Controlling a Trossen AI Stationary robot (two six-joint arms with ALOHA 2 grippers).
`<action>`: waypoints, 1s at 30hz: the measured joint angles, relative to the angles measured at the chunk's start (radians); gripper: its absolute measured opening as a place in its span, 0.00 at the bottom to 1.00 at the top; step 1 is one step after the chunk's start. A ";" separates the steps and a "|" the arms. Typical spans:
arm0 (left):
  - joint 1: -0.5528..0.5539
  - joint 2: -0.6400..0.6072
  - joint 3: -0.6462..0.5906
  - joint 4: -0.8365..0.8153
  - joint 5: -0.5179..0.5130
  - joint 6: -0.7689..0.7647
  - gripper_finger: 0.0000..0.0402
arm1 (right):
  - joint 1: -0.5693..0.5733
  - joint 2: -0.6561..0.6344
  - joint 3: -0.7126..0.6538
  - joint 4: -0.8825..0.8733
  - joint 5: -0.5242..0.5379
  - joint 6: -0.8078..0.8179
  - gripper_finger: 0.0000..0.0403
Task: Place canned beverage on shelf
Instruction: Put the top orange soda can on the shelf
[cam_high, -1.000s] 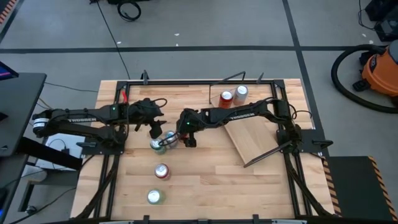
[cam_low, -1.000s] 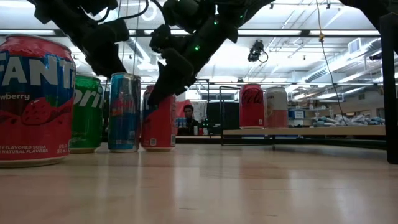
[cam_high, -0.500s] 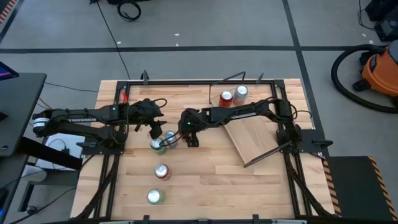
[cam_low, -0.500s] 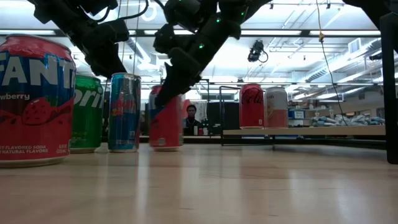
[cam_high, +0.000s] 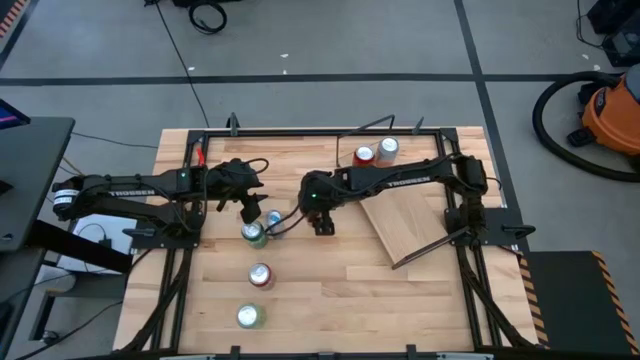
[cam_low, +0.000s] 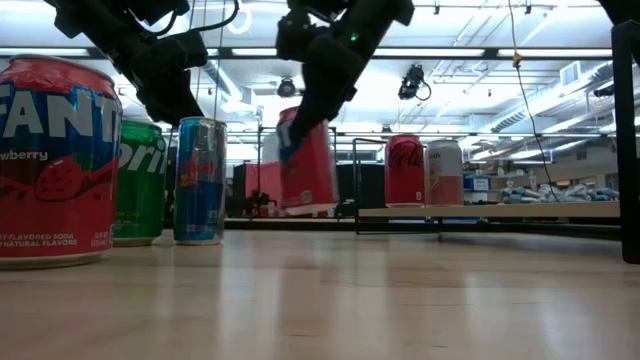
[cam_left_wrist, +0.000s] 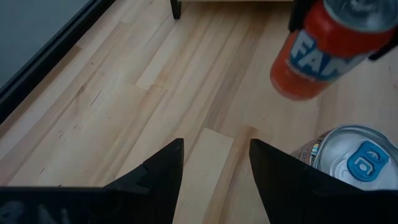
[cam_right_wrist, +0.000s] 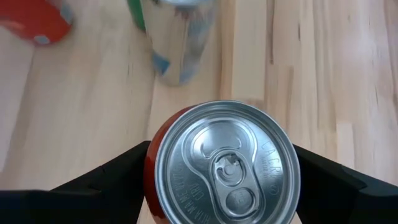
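The right hand (cam_right_wrist: 224, 186) grips a red can (cam_low: 307, 168) from both sides, lifted clear of the table (cam_high: 330, 300) and tilted, likely so it can pass over to the shelf (cam_high: 405, 222). Near it stand the blue can (cam_low: 200, 180) and green can (cam_low: 138, 182). Two cans (cam_high: 374, 153) already sit on the shelf. The left hand (cam_left_wrist: 214, 162) hangs half-open and empty above the blue can.

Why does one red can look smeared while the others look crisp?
In the low view the red can in the right pincer is motion-blurred, off the table; the Fanta can is crisp. In the right wrist view its lid is sharp, cans behind it soft.
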 joint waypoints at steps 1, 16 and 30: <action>0.000 0.000 0.000 0.000 0.000 0.000 0.48 | 0.000 -0.008 0.000 -0.019 0.000 0.004 0.83; 0.000 0.000 0.000 0.000 0.000 0.000 0.48 | 0.034 -0.127 -0.014 -0.274 0.111 0.094 0.83; 0.000 0.000 0.000 0.000 0.000 -0.005 0.48 | 0.022 -0.474 -0.432 -0.082 0.137 0.105 0.83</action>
